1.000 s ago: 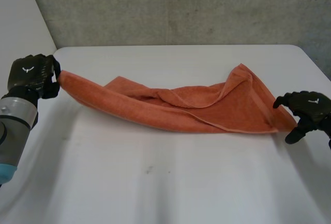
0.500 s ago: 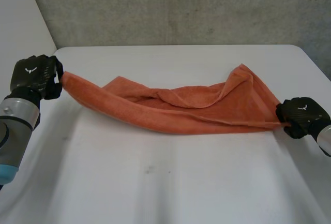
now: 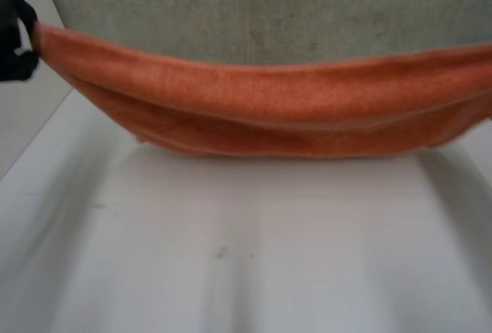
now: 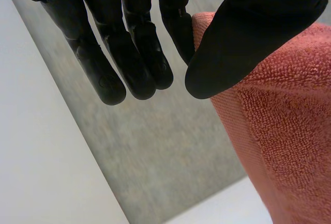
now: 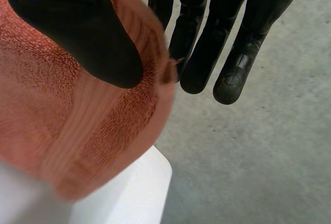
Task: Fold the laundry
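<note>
Stretched wide across the upper half of the head view: an orange towel (image 3: 261, 102), terry-looped, doubled over along its length, running from the upper left corner out past the right edge of the frame. Sagging slightly in the middle, lower fold hanging close over the white table (image 3: 246, 256); hard to tell whether touching it. Behind, a grey wall (image 3: 269, 10).

At the upper left edge of that view, the left hand (image 3: 9, 41), black, clamped on the towel's end. Seen closer in the left wrist view: thumb pressed onto the towel's top corner, pinching the cloth against the nearest of the straight fingers (image 4: 176, 27); the other fingers extended side by side, bare of cloth. Towel hanging down from the pinch, beside the thumb, with a stitched hem along its edge.

In the right wrist view, the right hand (image 5: 77, 22) likewise closed on the towel: thumb on top of the cloth, squeezing the other end against the straight fingers (image 5: 204, 58) behind it. Cloth bunched and draped under the thumb, a flat woven band (image 5: 88, 131) crossing the pile near the end. Beyond the cloth, a rounded corner of the table, and past the fingertips a grey concrete surface (image 5: 258, 157).
</note>
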Robot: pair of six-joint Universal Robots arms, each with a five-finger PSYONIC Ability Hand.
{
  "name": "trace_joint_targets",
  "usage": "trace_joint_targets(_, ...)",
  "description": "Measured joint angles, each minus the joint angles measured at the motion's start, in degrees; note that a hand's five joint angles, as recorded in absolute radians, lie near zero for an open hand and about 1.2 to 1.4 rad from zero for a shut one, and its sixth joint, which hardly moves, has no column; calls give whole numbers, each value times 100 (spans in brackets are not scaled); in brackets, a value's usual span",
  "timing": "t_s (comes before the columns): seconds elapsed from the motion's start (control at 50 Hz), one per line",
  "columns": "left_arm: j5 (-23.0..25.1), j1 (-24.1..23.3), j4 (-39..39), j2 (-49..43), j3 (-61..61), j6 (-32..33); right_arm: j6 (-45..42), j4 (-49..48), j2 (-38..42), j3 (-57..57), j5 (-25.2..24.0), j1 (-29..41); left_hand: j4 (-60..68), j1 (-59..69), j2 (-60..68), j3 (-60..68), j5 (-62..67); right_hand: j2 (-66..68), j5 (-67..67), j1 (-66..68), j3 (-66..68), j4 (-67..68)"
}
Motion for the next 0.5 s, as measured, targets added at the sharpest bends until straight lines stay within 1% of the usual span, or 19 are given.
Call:
trace_joint_targets(0.02,4,2,-248,204,154,6,-44,301,-72,-202,-10,-61,0,0,0,0,0,0,0,0,0,0)
trace_joint_targets(0.04,4,2,-248,204,154,6,-44,301,-72,-202,-10,-61,0,0,0,0,0,0,0,0,0,0)
trace_joint_targets(0.08,22,1,-660,395,397,23,-291,1064,-176,-699,-11,-182,0,0,0,0,0,0,11,0,0,1)
trace_joint_targets(0.1,26,3,-753,414,449,30,-388,1239,-177,-800,-2,-199,0,0,0,0,0,0,11,0,1,2)
trace_joint_targets(0.14,46,9,-1098,341,602,73,-649,1561,-110,-938,35,-186,0,0,1,0,0,0,12,0,1,2)
trace_joint_targets(0.2,62,17,-1332,88,689,144,-871,1720,121,-946,109,-66,0,0,1,0,0,0,13,0,1,2)
trace_joint_targets(0.24,58,22,-1440,-239,745,249,-970,1749,365,-919,199,75,0,0,1,0,0,0,15,0,1,2)
trace_joint_targets(0.28,44,19,-1518,-743,802,442,-1058,1745,792,-882,398,318,0,0,1,0,0,0,13,0,1,2)
trace_joint_targets(0.3,44,19,-1518,-743,802,442,-1058,1745,792,-882,398,318,0,0,1,0,0,0,13,0,1,2)
trace_joint_targets(0.32,8,6,-1562,-1340,881,684,-1162,1722,1367,-853,701,605,0,0,1,0,0,0,14,0,1,2)
trace_joint_targets(0.34,-17,-6,-1577,-1604,928,794,-1198,1709,1554,-850,806,697,0,0,1,0,0,0,14,0,1,2)
trace_joint_targets(0.36,-17,-6,-1577,-1604,928,794,-1198,1709,1554,-850,806,697,0,0,1,0,0,0,14,0,1,2)
trace_joint_targets(0.46,-347,-159,-1660,-3099,1567,1344,-1405,1392,2838,-1057,1466,1093,0,0,2,0,0,0,14,0,1,2)
trace_joint_targets(0.5,-477,-242,-1676,-3474,1950,1443,-1397,1164,3139,-1265,1616,1191,0,0,1,0,0,0,14,0,1,2)
